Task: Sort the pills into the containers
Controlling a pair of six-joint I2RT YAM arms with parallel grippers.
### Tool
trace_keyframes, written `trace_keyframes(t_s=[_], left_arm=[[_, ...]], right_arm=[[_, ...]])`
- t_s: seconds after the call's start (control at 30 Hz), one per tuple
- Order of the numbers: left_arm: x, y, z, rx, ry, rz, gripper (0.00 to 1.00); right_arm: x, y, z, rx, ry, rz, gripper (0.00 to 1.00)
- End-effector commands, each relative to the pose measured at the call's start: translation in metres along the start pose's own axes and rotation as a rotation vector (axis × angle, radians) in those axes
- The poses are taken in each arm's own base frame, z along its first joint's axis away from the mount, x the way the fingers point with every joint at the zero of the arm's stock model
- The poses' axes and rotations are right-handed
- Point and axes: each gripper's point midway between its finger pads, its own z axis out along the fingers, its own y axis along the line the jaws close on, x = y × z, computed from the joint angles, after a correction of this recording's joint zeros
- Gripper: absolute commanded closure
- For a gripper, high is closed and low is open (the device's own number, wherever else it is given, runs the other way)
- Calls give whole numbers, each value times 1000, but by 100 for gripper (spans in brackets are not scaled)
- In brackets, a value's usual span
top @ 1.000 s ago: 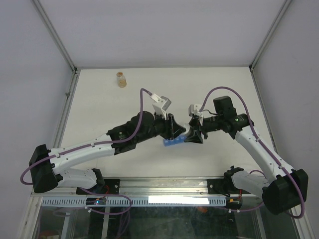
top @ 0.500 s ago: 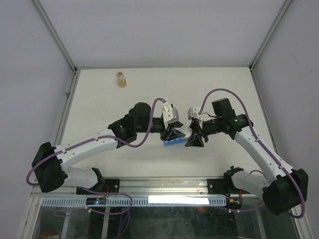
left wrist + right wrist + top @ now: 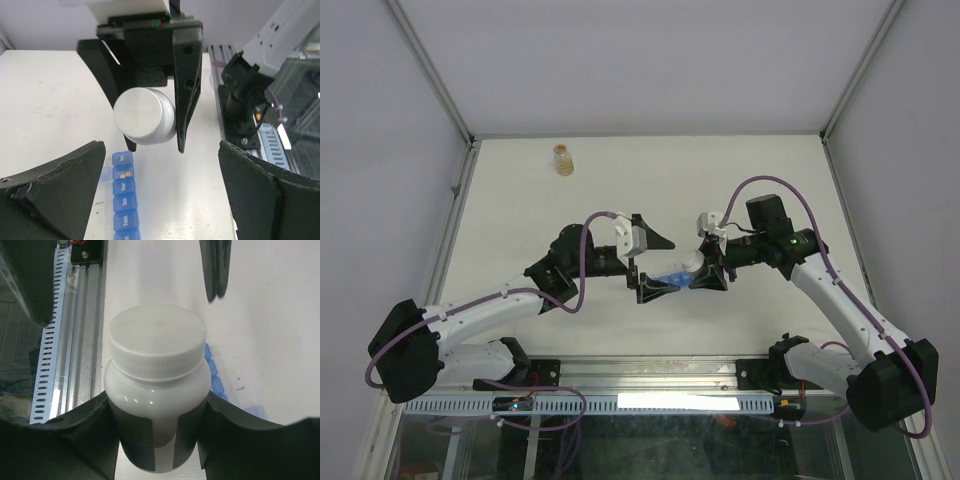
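The containers are a strip of blue day-labelled compartments lying on the table, also seen as the containers from above. One open compartment holds two small orange pills. My right gripper is shut on a white bottle with a white screw cap on, held sideways well above the strip's end. My left gripper stands wide open facing the bottle's cap, a little short of it, with nothing between its fingers. From above, the left gripper sits just left of the bottle.
A small amber bottle stands at the far left of the table. The metal rail of the near table edge runs close beside the right gripper. Walls close in the table on three sides.
My left gripper has opened wide and drawn back to the left, away from the bottle's cap. The right gripper still holds the white bottle in the same place.
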Motion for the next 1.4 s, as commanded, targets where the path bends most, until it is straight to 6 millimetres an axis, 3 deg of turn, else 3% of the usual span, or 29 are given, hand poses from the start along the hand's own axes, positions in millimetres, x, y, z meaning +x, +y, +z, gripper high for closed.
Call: trace_keyframes(t_s=[0.0,0.2,0.37,0.4,0.57,0.9,1.23,1.37], left_arm=[[-61,11,-22,-148,-211,-52,1],[-63,-4,-53,-208,-314,-282,1],[-58,-12,-60,-202,-361,-497,2],[-59,-12,-60,-204,-360,-532,6],[-50,-3,-51,-308,-250,-634,20],[-45,-4,-21,-551,-50,-565,20],[-44,7,6,-587,19,-503,20],[-48,11,14,-589,26,-478,26]], right_arm=[[-25,-4,-5,11,-59,-75,100],[-23,-5,-4,9,-55,-72,100],[-21,-6,-3,12,-50,-70,100],[-21,-6,-4,14,-51,-68,100],[-21,-7,-4,15,-50,-68,100],[-20,-7,-4,17,-47,-62,100],[-20,-8,-4,19,-48,-62,100],[-20,-8,-4,18,-50,-64,100]])
